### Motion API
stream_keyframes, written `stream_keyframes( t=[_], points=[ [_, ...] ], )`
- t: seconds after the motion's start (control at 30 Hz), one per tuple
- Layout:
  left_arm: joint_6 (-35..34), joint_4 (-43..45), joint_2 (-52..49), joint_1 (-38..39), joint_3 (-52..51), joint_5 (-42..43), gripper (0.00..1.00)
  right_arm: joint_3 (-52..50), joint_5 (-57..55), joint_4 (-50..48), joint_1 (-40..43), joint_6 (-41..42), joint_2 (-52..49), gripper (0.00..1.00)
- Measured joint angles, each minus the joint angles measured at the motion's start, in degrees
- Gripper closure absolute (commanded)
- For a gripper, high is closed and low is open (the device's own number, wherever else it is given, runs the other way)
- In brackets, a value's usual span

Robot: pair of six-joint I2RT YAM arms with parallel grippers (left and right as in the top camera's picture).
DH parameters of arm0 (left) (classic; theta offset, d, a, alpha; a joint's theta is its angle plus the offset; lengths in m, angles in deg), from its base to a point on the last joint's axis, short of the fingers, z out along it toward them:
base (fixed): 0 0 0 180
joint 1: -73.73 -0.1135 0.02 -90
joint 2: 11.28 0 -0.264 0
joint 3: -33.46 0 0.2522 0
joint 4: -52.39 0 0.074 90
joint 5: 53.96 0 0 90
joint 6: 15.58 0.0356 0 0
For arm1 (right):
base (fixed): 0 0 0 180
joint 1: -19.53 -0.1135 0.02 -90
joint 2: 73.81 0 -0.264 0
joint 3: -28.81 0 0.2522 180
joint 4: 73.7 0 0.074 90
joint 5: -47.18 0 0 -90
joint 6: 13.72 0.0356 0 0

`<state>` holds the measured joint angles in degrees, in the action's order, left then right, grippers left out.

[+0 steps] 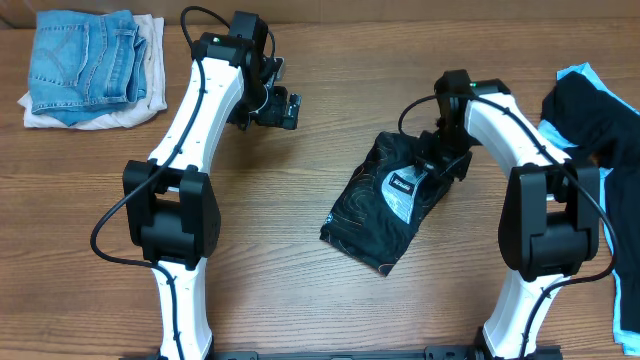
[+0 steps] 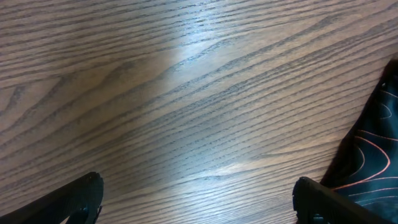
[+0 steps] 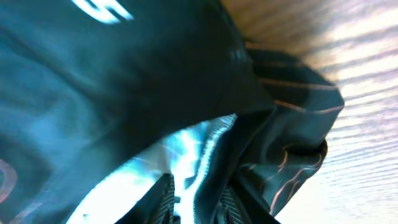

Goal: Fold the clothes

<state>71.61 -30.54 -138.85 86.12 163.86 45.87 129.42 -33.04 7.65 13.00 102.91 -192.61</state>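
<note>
**Q:** Where is the jersey, and in what condition?

**A:** The black jersey (image 1: 385, 215) lies right of centre on the tabletop (image 1: 300, 270). It is gathered into a compact, slanted bundle with a pale inner panel showing. Its edges are uneven, so this does not read as a finished fold.

**Q:** What is the state of the fingers?

**A:** The right fingers (image 1: 441, 167) sit at the jersey's upper end, against the cloth. The right wrist view is filled with fabric, and they are closing on it. The left fingers (image 2: 81, 196) stand wide apart over bare wood and hold nothing.

**Q:** How far along is the task?

**A:** It appears to be partly done.
- **Done:** the jeans (image 1: 85, 60), stacked on a white garment (image 1: 152, 38) at the far left, look folded.
- **Left:** the jersey needs squaring, and the black-and-light-blue garment (image 1: 590, 115) at the right edge lies loose and unfolded.
</note>
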Motion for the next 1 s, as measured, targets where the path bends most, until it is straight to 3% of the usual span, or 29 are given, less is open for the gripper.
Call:
stream_keyframes(
  t=[0.1,0.17,0.4,1.0],
  points=[
    [0.02,0.0,0.0,0.0,-0.02,0.0,0.0,-1.16,0.31,-0.2,0.0,-0.22,0.0,0.92],
    [0.02,0.0,0.0,0.0,0.0,0.0,0.0,-1.2,0.35,-1.14,0.0,-0.2,0.0,0.96],
    [0.0,0.0,0.0,0.0,-0.02,-0.02,0.0,-0.87,-0.04,-0.85,0.0,0.28,0.0,0.96],
    [0.0,-0.02,0.0,0.0,-0.02,0.0,0.0,5.07,-5.7,17.51,0.0,4.55,0.02,0.94]
  ],
)
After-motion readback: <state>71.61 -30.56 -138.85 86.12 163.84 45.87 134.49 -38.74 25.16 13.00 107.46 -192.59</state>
